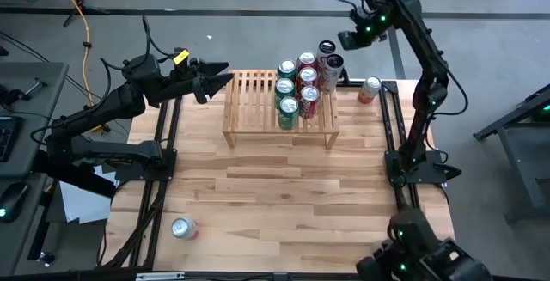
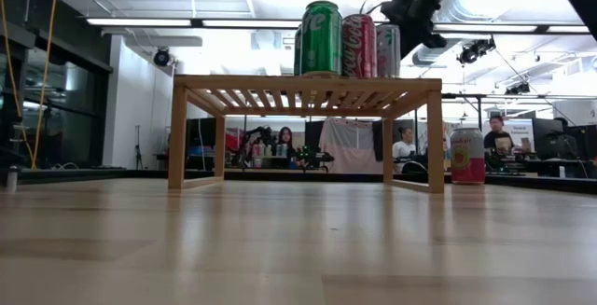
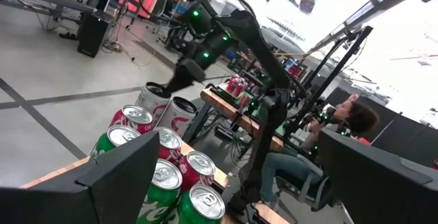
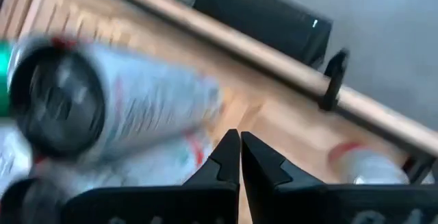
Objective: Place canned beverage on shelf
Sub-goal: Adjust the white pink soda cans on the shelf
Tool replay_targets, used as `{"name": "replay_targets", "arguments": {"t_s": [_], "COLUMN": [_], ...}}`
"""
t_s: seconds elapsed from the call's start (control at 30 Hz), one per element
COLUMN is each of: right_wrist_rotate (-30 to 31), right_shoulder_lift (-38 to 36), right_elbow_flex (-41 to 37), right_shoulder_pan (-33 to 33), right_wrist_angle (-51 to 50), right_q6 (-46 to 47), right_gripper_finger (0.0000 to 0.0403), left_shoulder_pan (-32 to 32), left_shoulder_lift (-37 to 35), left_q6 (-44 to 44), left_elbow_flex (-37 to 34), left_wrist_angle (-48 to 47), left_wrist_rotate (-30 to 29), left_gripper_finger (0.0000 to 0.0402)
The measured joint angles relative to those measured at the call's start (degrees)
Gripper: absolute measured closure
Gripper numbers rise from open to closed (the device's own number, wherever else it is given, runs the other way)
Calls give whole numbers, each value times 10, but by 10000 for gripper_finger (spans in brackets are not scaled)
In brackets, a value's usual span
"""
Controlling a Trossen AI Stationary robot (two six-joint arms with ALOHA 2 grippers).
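Note:
The light-wood shelf stands on its legs at the table's far middle. Several green and red cans stand upright on its right end, with two silver cans at the far right corner; in the low view they show as cans on the slats. My right gripper is shut and slants down, just above and beyond the silver cans, nothing between its fingers. My left gripper hangs open and level off the shelf's far left corner, holding nothing.
A pink-and-white can stands on the table right of the shelf, also seen as the can in the low view. A silver can stands near the front left edge. The shelf's left half and the table's near half are bare wood. People sit in the room behind.

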Motion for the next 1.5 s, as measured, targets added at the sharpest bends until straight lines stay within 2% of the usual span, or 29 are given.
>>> {"name": "replay_targets", "arguments": {"t_s": [0.2, 0.57, 0.8, 1.5], "right_wrist_rotate": [23, 20, -6, 5], "right_shoulder_lift": [-39, -108, -126, -123], "right_elbow_flex": [-67, -193, -194, -193], "right_shoulder_pan": [18, 39, 46, 101], "right_wrist_angle": [-4, 14, 70, 51], "right_q6": [3, 9, 35, 58], "right_gripper_finger": [403, 403, 403, 403], "left_shoulder_pan": [0, 0, 0, 0], "left_shoulder_lift": [0, 0, 0, 0], "left_q6": [-3, -3, 0, 1], "left_elbow_flex": [0, 0, 0, 0], "left_wrist_angle": [0, 0, 0, 0], "left_wrist_rotate": [0, 0, -3, -2], "left_gripper_finger": [14, 14, 14, 14]}}
